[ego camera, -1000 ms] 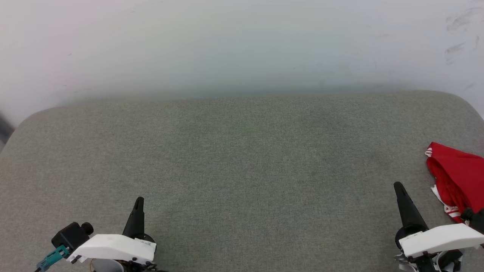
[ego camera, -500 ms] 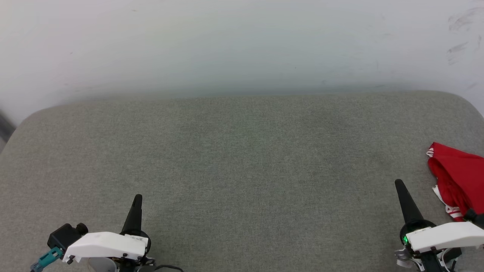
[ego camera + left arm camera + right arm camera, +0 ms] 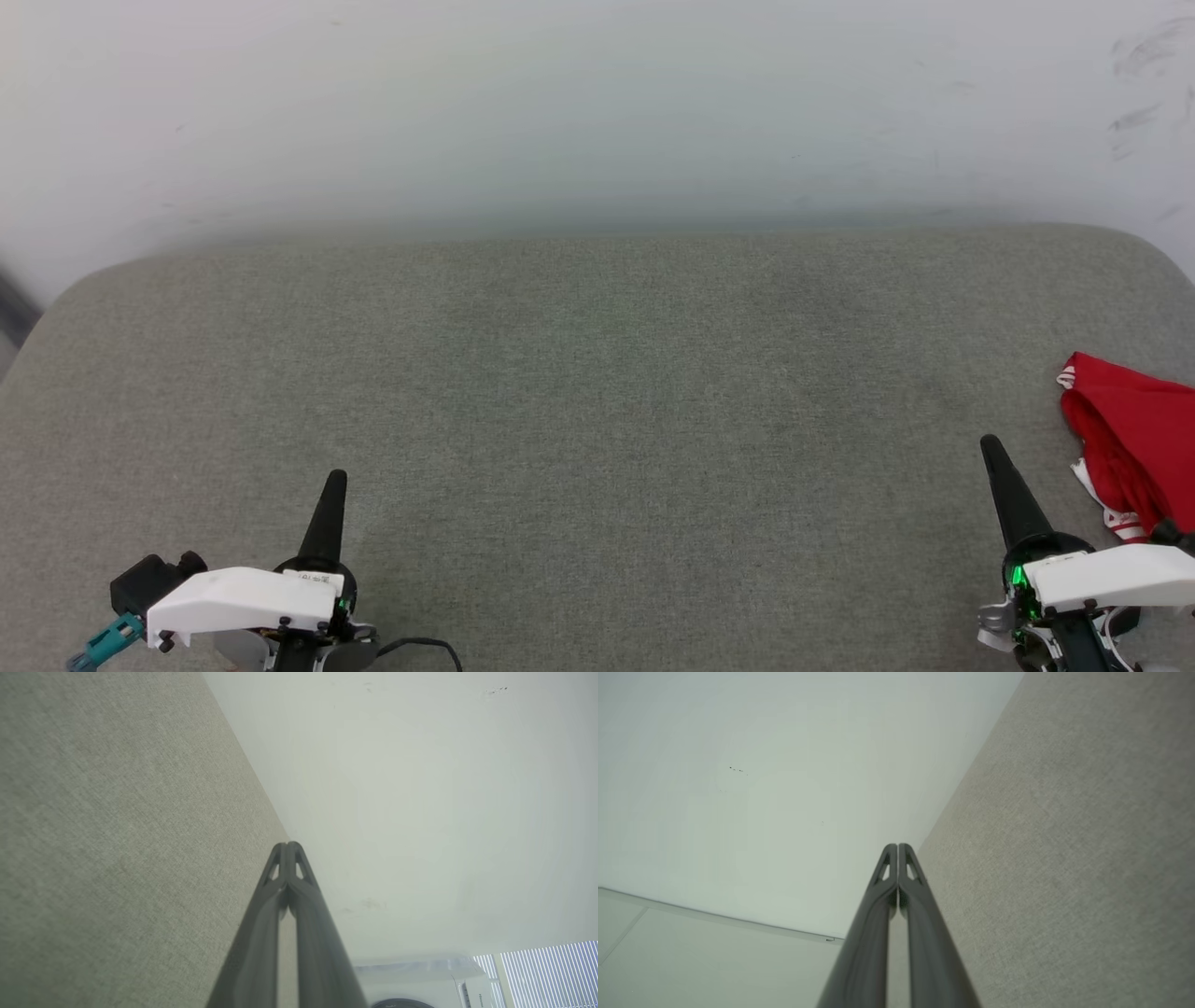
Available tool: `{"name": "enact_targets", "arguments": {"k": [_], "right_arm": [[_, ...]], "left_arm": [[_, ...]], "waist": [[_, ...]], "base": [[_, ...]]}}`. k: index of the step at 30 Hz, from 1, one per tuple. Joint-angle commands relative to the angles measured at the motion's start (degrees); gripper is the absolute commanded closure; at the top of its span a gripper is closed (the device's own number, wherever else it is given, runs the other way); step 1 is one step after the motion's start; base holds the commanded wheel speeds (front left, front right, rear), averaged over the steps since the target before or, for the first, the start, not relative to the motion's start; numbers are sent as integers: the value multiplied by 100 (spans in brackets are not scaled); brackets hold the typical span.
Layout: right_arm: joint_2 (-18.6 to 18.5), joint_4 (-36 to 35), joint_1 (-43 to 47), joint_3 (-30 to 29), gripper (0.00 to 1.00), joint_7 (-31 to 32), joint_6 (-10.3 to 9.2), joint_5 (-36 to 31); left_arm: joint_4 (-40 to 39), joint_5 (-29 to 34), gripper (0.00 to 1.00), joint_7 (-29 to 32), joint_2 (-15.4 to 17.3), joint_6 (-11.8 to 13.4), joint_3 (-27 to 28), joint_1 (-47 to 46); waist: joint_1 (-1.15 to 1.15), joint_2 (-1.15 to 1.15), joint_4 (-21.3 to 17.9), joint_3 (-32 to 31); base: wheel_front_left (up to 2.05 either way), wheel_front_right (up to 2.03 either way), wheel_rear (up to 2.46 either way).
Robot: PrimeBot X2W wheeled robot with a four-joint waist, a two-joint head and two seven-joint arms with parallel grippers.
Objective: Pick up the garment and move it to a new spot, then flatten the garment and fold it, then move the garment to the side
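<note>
Red jersey [image 3: 1134, 439]: bunched, not flat, at the grey tabletop's [image 3: 597, 392] right edge, partly cut off by the view.
Right hand [image 3: 990, 448]: fingers pressed together, empty, just beside the jersey and probably the one to reach for it.
Left hand [image 3: 333, 485]: closed, empty, well apart from the jersey.
Count: one jersey, two hands.

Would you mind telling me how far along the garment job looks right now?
Done: nothing visibly; the red jersey-style garment with white striped trim lies bunched at the right of the grey fabric surface. In hand: nothing; the left pincer and right pincer are shut and empty. Left, it seems: picking up, moving, flattening, folding, setting aside.
</note>
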Motion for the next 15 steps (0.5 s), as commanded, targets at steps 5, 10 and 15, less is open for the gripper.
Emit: {"name": "enact_targets", "arguments": {"k": [5,10,15], "right_arm": [[23,25,-155,-38,100,42,-1,372],[32,58,-172,-63,100,76,-1,617],[42,92,-193,-84,100,98,-1,852]], "left_arm": [[-42,-337,100,98,-32,-63,91,-157],[-38,-566,100,165,-46,-98,130,-161],[-35,-786,100,218,-62,-120,177,-178]], "waist": [[0,0,10,5],[0,0,18,10],[0,0,26,15]], "base": [[0,0,0],[0,0,0],[0,0,0]]}}
